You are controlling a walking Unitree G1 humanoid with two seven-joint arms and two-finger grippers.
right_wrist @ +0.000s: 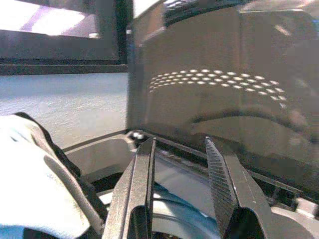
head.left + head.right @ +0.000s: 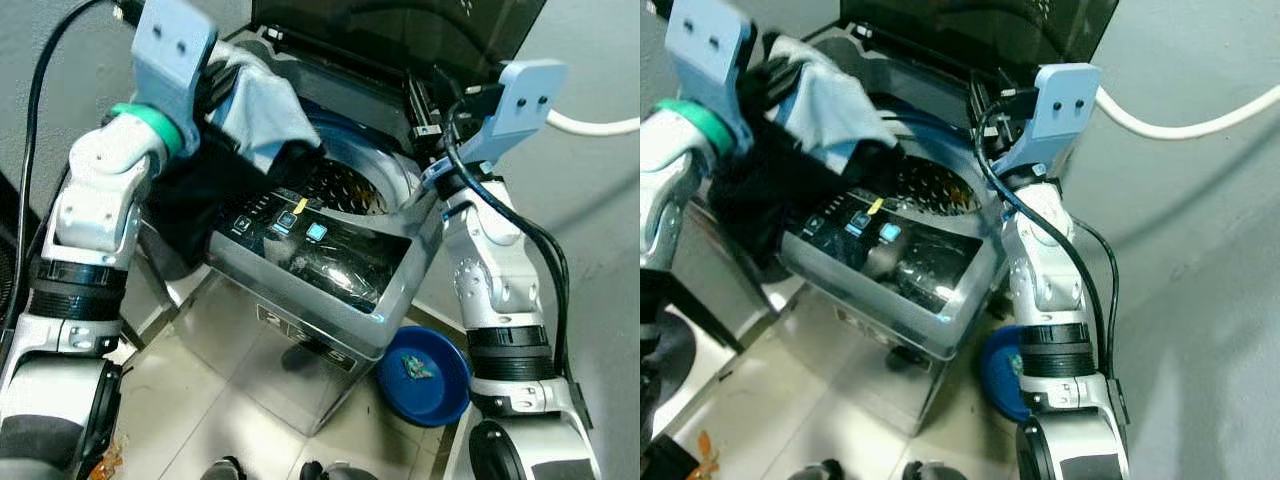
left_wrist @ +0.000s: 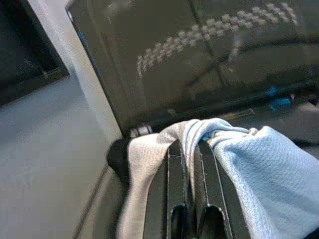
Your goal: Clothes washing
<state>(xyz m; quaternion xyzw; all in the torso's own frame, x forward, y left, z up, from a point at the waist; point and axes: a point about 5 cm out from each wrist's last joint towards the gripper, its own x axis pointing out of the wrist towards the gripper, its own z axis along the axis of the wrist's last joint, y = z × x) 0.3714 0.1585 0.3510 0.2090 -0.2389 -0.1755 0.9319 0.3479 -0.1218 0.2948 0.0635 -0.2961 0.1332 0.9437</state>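
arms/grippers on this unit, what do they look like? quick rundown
Silver jointed arms with black bands. Left arm has a green wrist ring; right arm carries black cables. Pale blue wrist housings, two holes each. Left gripper and right gripper: two long black fingers each.

washer (image 2: pixel 330 270) ahead; lid (image 2: pixel 400 30) raised behind | bowl (image 2: pixel 425 375) on floor, washer's right

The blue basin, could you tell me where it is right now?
In the left eye view the blue basin sits on the floor at the washing machine's front right corner, beside the robot's right arm.
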